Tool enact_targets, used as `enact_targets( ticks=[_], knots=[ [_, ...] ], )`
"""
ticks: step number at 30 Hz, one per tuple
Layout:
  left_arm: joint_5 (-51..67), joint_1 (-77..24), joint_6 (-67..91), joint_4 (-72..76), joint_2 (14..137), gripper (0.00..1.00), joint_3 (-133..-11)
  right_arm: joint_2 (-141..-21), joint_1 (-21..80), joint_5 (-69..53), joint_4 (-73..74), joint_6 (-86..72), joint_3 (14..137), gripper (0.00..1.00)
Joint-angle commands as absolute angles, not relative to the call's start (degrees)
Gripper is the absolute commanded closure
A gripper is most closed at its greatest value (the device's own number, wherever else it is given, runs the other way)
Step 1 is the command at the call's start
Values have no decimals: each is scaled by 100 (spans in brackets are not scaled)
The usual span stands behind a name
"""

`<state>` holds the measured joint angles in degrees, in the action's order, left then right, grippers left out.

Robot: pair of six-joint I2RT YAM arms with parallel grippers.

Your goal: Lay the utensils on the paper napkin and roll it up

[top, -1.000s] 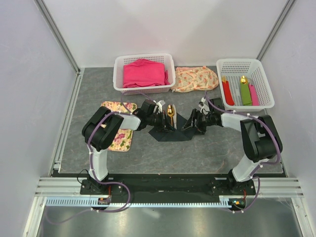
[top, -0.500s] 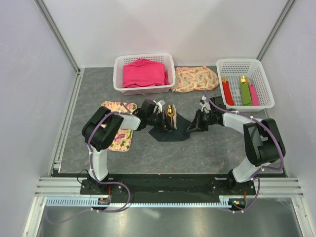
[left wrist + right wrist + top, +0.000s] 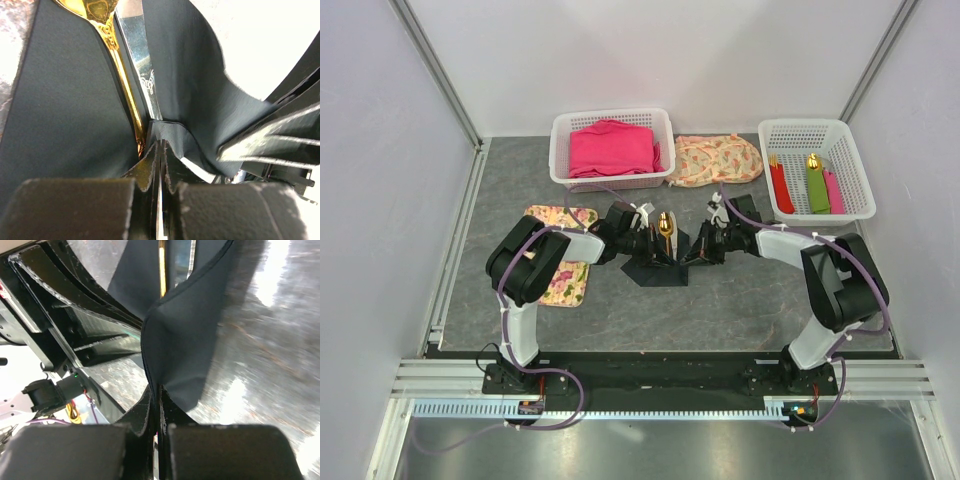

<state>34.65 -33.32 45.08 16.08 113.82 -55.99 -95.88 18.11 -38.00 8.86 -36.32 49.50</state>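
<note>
Black napkin (image 3: pixel 660 272) is curling over the utensils (image 3: pixel 665 227) lying on it; left claw (image 3: pixel 161 146) and right claw (image 3: pixel 157 388) are each clamping a napkin edge, with rolling seemingly just beginning.

The left hand (image 3: pixel 652 246) and right hand (image 3: pixel 697 254) sit nearly nose to nose, and the raised black paper napkin (image 3: pixel 662 272) with the gold spoon and silver knife (image 3: pixel 665 228) fills the gap between them. Just behind stand a white basket (image 3: pixel 610 181) and a floral cloth (image 3: pixel 715 160). The near bench (image 3: pixel 720 315) lies open.
</note>
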Motion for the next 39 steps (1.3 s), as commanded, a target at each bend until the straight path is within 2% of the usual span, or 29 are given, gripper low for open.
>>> enact_targets(
  ticks=[1, 19, 25, 39],
  knots=[
    [3252, -3278, 4368, 1477, 11452, 98, -5643, -9764, 1995, -3955, 370, -4051, 5177, 100],
    [3638, -3190, 4737, 1749, 10934, 96, -5467, -10327, 2039, -3551, 413, -3973, 5142, 100],
    [3814, -3120, 4746, 1741, 10389, 89, -5107, -10292, 2039, -3480, 518, -3876, 5168, 100],
    [3885, -3085, 4360, 1468, 10406, 94, -4562, -10204, 2039, -3586, 510, -3920, 5229, 100]
  ],
)
